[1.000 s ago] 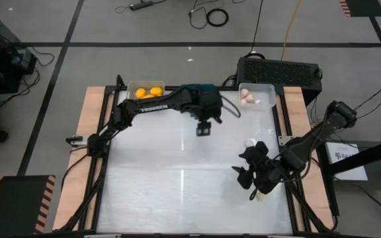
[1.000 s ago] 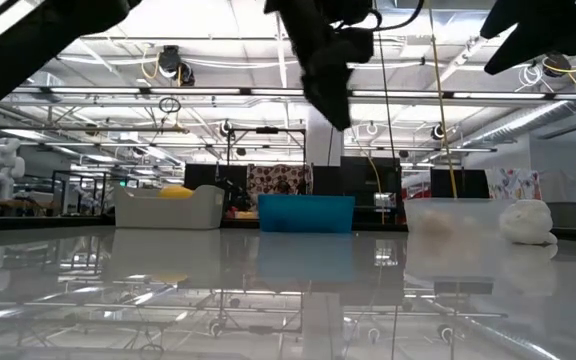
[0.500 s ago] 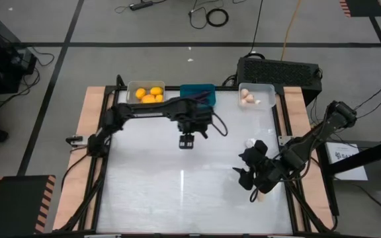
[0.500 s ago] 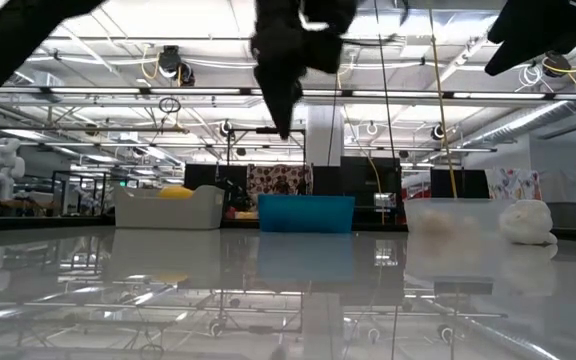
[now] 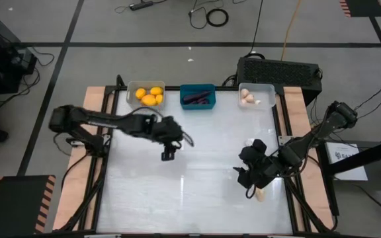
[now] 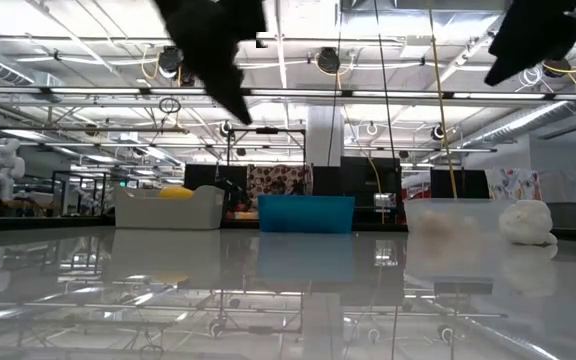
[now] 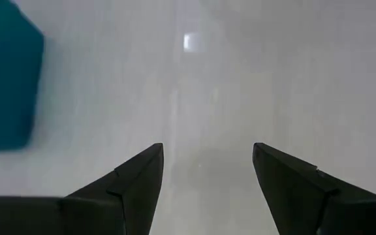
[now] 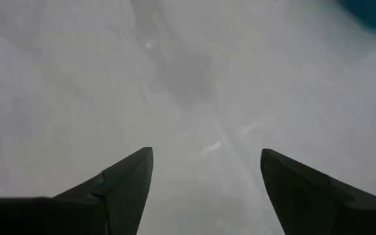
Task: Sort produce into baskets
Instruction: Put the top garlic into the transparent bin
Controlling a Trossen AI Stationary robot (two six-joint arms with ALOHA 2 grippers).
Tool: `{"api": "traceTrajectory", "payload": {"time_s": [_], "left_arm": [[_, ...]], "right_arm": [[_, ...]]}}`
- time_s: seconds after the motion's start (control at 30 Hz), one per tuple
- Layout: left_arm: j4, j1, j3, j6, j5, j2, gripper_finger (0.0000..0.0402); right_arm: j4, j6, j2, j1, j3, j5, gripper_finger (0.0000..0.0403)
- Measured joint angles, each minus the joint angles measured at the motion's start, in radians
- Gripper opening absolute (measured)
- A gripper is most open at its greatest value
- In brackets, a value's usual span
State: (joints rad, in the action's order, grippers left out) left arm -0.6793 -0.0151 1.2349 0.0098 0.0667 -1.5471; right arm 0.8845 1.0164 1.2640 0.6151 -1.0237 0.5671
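My left gripper (image 5: 168, 155) hangs open and empty over the glossy white table (image 5: 177, 192), left of centre. My right gripper (image 5: 245, 178) is open too, lower right. Along the top edge sit three boxy plastic bins: grey (image 5: 132, 88) with smooth yellow ovals (image 5: 149, 96), teal (image 5: 197, 88) with purple pieces (image 5: 197, 99), translucent (image 5: 268, 89) with knobbly bulbs (image 5: 247, 98). One stray bulb (image 6: 528, 222) shows clearly only from the low camera. I can read no writing.

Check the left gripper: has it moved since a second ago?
Yes. In the high view the left gripper has pulled away from the teal basket, where it hovered earlier, back toward the table's left side and nearer edge. It is open and empty.
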Motion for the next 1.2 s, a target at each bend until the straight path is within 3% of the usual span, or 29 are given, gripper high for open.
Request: {"api": "traceTrajectory", "payload": {"time_s": [0.23,0.37,0.5,0.8,1.2], "left_arm": [[0.521,-0.064,-0.399,-0.142,-0.01,0.093,0.0244],[0.835,-0.102,-0.504,-0.162,-0.01,0.08,0.0244],[1.025,-0.132,-0.54,-0.161,-0.01,0.064,0.0244],[1.148,-0.157,-0.54,-0.136,-0.009,0.048,0.0244],[1.135,-0.169,-0.54,-0.109,-0.01,0.048,0.0244]], "right_arm": [[0.158,0.131,0.0,-0.069,0.0,-0.108,0.0277],[0.317,0.276,0.0,-0.111,0.0,-0.198,0.0277],[0.431,0.457,0.0,-0.131,0.0,-0.205,0.0277],[0.465,0.415,0.0,-0.248,0.01,-0.115,0.0277],[0.326,0.281,0.0,-0.411,0.171,-0.235,0.0327]]}}
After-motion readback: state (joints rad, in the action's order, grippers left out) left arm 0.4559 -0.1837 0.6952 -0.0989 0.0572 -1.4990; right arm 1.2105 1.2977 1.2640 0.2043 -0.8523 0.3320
